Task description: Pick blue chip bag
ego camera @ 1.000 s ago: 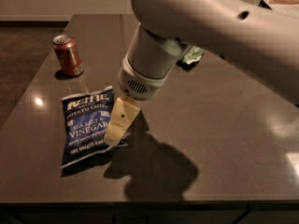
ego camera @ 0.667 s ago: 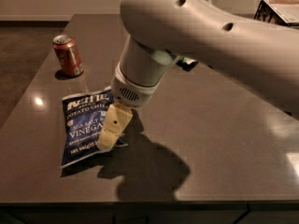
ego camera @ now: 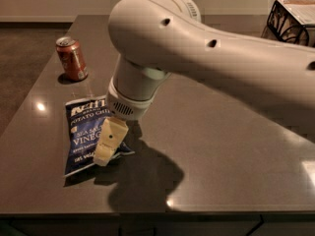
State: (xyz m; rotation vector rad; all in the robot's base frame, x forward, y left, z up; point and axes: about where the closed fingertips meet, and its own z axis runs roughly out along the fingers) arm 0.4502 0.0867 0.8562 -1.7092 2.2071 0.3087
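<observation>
— Where was the gripper (ego camera: 105, 151)?
— Down over the right half of the blue chip bag (ego camera: 80, 132), which lay flat on the dark table (ego camera: 221, 146).
— And the red can (ego camera: 72, 58)?
— Upright beyond the bag, apart from it.

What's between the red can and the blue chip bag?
Nothing but bare table, as the camera view shows. The red can stands behind the blue chip bag, apart from it. The gripper is down at the bag's right edge.

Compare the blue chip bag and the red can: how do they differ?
The blue chip bag lies flat; the red can stands upright. The bag is larger. The gripper is at the bag's edge, apart from the can. Both rest on the table.
</observation>
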